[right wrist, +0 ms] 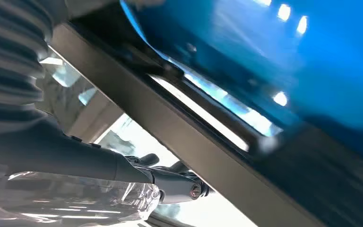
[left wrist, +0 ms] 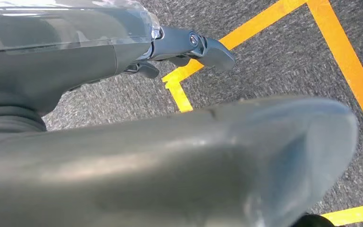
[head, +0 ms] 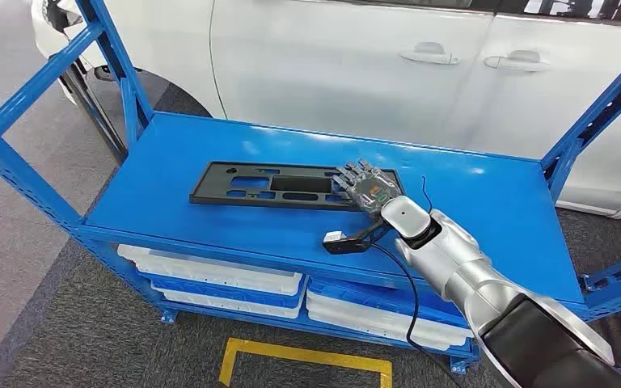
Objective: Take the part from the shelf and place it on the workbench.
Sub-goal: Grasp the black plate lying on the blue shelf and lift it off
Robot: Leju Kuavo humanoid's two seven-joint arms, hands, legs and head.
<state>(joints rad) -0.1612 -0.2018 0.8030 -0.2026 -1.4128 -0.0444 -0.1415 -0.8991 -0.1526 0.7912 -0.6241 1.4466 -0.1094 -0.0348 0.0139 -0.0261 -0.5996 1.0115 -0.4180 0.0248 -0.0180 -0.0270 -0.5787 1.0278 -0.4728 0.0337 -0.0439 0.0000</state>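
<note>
Part (head: 275, 187) first: a long, flat black panel with several cut-outs, lying flat on the blue top deck of the shelf (head: 485, 202), its length running across the deck, about midway between the front edge and the back. Behind the shelf stands a white car (head: 331, 56), its doors side-on. Under the deck, white and blue trays (head: 218, 279) sit stacked on a lower level. Yellow tape (head: 307, 356) marks the grey floor in front. The silver right arm reaches over the deck, and the right hand (head: 364, 187) rests on the right end of the part, fingers stretched flat and a little spread across it; whether it actually grips the panel I cannot tell. The left hand (left wrist: 189, 47) hangs above the floor, fingers loosely apart, holding nothing.
</note>
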